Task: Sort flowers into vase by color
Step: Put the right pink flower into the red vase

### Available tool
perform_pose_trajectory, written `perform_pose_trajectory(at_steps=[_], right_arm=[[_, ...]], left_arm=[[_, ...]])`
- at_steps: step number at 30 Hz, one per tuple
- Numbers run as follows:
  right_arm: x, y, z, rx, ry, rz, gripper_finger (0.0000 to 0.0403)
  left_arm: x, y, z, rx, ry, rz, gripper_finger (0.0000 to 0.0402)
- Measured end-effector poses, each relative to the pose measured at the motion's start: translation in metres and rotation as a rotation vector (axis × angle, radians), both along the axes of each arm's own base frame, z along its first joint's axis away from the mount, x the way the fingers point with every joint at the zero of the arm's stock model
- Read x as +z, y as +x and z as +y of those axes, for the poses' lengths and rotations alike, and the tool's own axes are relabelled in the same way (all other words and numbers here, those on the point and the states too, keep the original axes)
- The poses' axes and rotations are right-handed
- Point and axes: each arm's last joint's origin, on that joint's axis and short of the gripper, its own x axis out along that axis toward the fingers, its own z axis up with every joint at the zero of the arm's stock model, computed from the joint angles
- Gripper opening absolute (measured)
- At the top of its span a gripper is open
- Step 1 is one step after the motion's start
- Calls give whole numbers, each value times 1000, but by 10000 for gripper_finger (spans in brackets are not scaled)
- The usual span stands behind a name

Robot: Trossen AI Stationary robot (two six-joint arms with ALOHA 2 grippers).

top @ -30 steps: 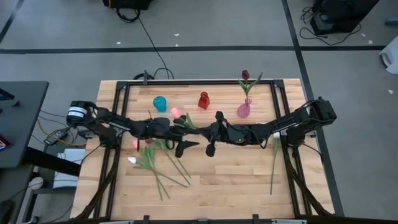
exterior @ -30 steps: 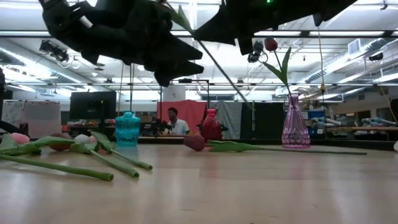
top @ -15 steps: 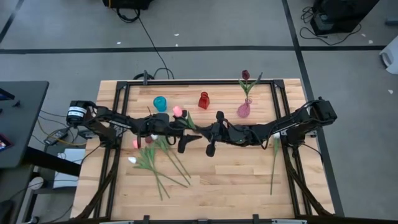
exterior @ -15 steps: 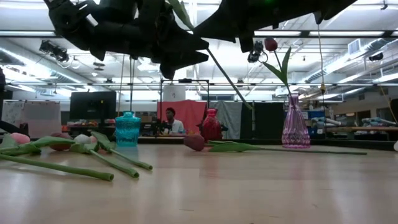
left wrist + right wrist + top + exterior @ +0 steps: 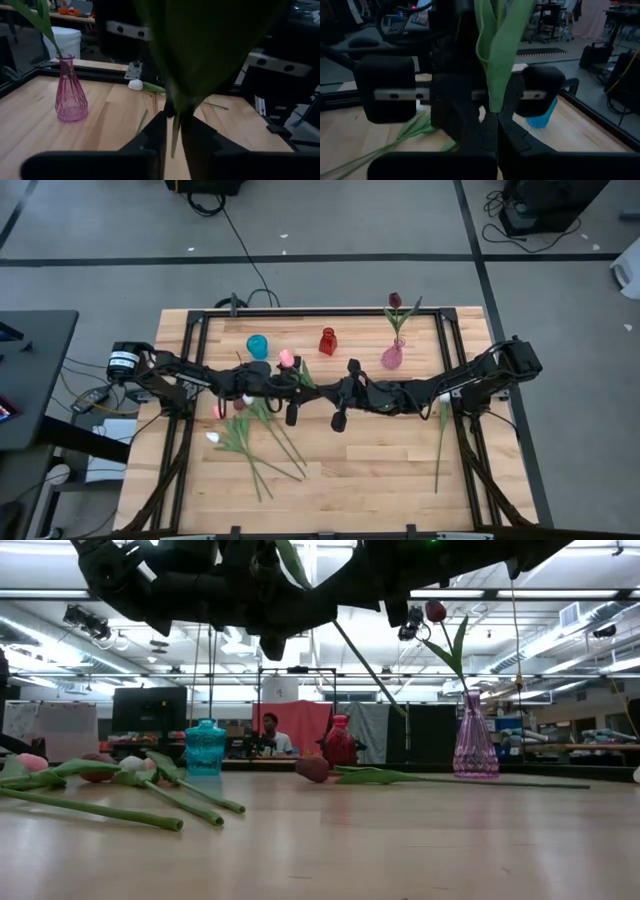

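A pink tulip [image 5: 286, 358] hangs high over the table's middle, held between both arms. Its leaves [image 5: 200, 45] spread above the fingers, and its stem [image 5: 365, 665] slants down. My left gripper [image 5: 308, 387] comes in from the left and my right gripper [image 5: 330, 393] from the right, each shut on that stem. Several tulips [image 5: 250, 442] lie flat on the table at the left. A maroon tulip [image 5: 395, 302] stands in the pink vase [image 5: 391, 357]. The blue vase [image 5: 258, 345] and the red vase [image 5: 327, 340] stand at the far side. My left gripper pinches the thin stem [image 5: 174, 131] between its two fingers, just below the leaves. The fingers lie level, coming from the table's left, across the stem. The tulip is lifted clear of the table. My right gripper pinches the stem [image 5: 492, 111] between its two fingers, right under the base of the leaves. The fingers lie level, coming from the table's right, across the stem. The stem's free end [image 5: 398, 710] hangs slanting, well above the table.
A white tulip [image 5: 135, 85] lies by the table's right edge, its stem [image 5: 439, 450] running toward the near side. A maroon tulip head [image 5: 312, 769] lies on the table under the arms. A person [image 5: 268, 735] sits in the room beyond.
My left gripper has shut on the stem that my right gripper holds. Its fingers stood wide apart a second ago. The tulip has stayed in place, up in the air.
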Motion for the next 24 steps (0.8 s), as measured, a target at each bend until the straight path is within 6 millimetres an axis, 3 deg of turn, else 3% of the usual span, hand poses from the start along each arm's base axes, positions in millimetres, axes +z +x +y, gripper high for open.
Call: perform_pose_trajectory(at_steps=[4,9,17,20,24], right_arm=[[0,0,0,-2,-2,7,12],[4,-6,-1,-1,5,33,50],[29,-39,-5,-95,30,121,136],[35,-55,-5,-126,36,174,150],[38,-72,-4,-201,32,222,152]], left_arm=[[-1,0,4,-2,0,6,12],[-4,-2,19,-9,-17,41,11],[-9,-8,55,40,-62,120,10],[-3,-10,69,80,-43,182,9],[25,-5,86,139,59,193,9]])
